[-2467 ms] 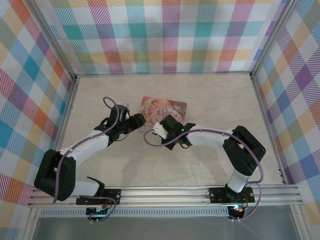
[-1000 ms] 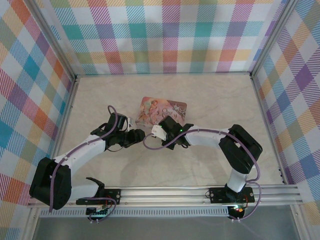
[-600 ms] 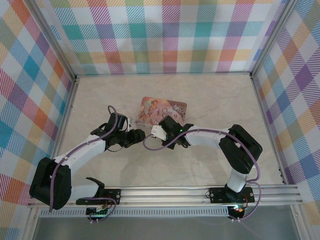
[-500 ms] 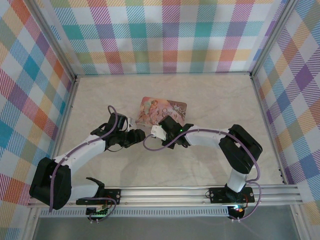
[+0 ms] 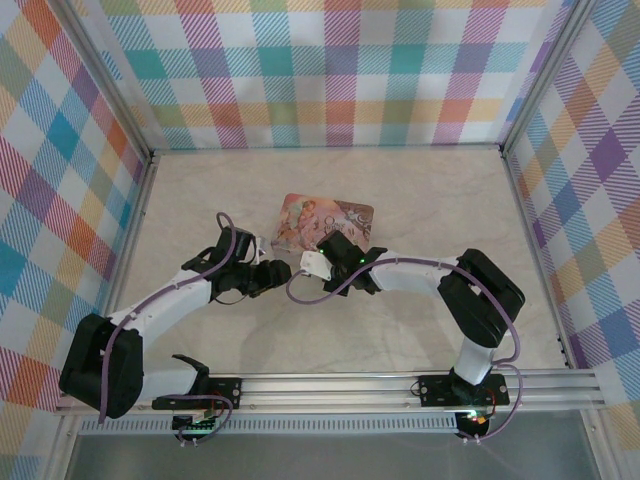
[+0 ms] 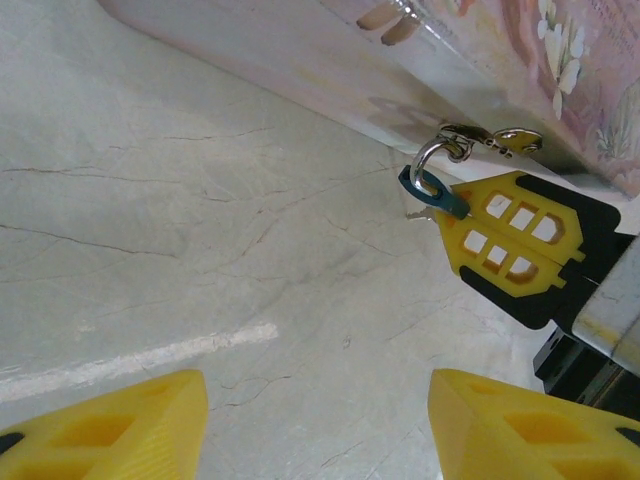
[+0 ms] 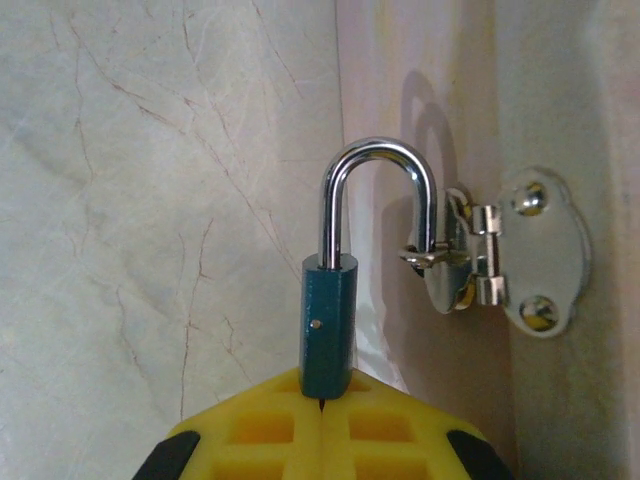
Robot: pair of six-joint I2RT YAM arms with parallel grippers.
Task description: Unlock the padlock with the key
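My two arms reach forward from the near rail and bend inward. Their wrists meet near the middle of the pale marbled counter (image 5: pixel 420 200), just in front of the one flat pink picture-printed tin box (image 5: pixel 330 212).

My right end effector (image 7: pixel 322 415) has its yellow fingers pressed together on the bottom of the one small blue-bodied padlock with a silvery metal shackle (image 7: pixel 328 335). The shackle hooks through the single silvery hasp (image 7: pixel 470 262) on the tin's side wall.

My left end effector (image 6: pixel 320 420) sits low over the counter with its fingers spread wide and nothing between them. It faces the padlock and stays apart from it.

Compared with 2.5 seconds ago, my left arm has drawn back toward the near side, away from the tin's edge. The tin lies where it was.
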